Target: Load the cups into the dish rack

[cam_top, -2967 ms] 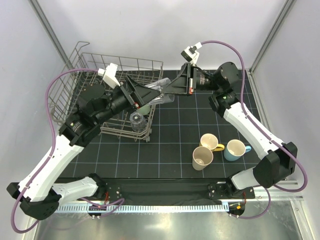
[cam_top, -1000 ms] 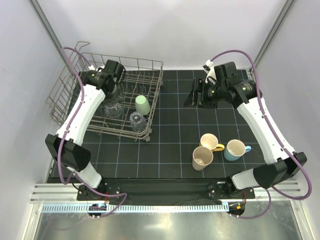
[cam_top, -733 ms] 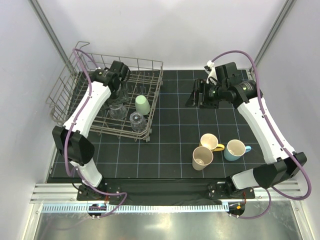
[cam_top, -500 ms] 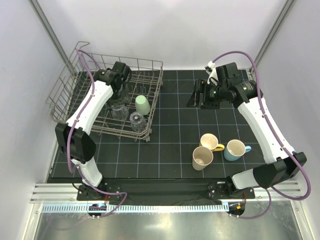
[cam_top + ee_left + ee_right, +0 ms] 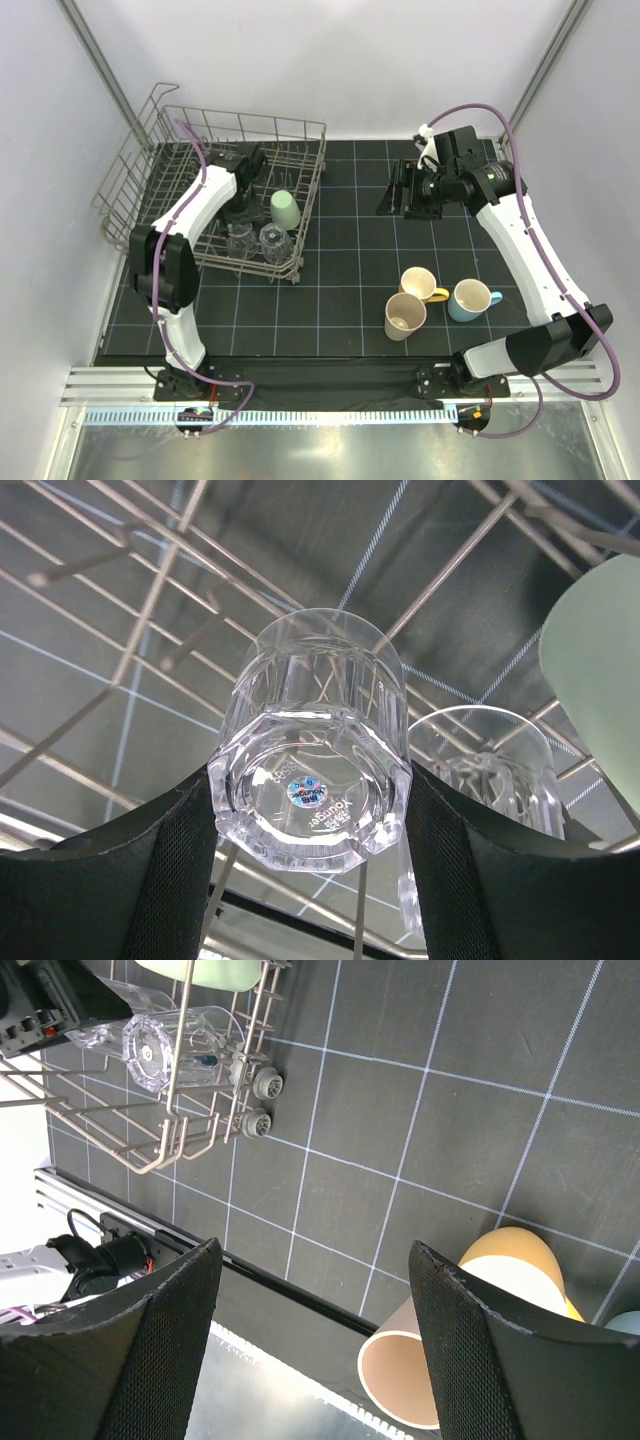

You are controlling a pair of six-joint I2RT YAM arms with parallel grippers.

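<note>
Placement is the step in hand, by my reckoning. My left pincer (image 5: 310, 772) pinches a clear tumbler (image 5: 312, 798) by its sides, mouth down and base toward my wrist camera, low among the wires of the dish rack (image 5: 250, 118). Next I would spread the fingers gently and lift straight up, so that I nudge neither this glass nor the second tumbler (image 5: 490, 780) just beside it. Whether the rim is seated on the wires I cannot tell.

The glass is thick-walled, faceted and see-through, with a small round sticker on its base. A mint-green cup (image 5: 285, 208) also stands inverted in the rack.

My right pincer (image 5: 315, 1250) hangs spread and empty above the table (image 5: 350, 260), where the tan cup (image 5: 405, 316), cream mug (image 5: 418, 283) and light-blue mug (image 5: 470, 299) wait close together. About half the load looks done.
</note>
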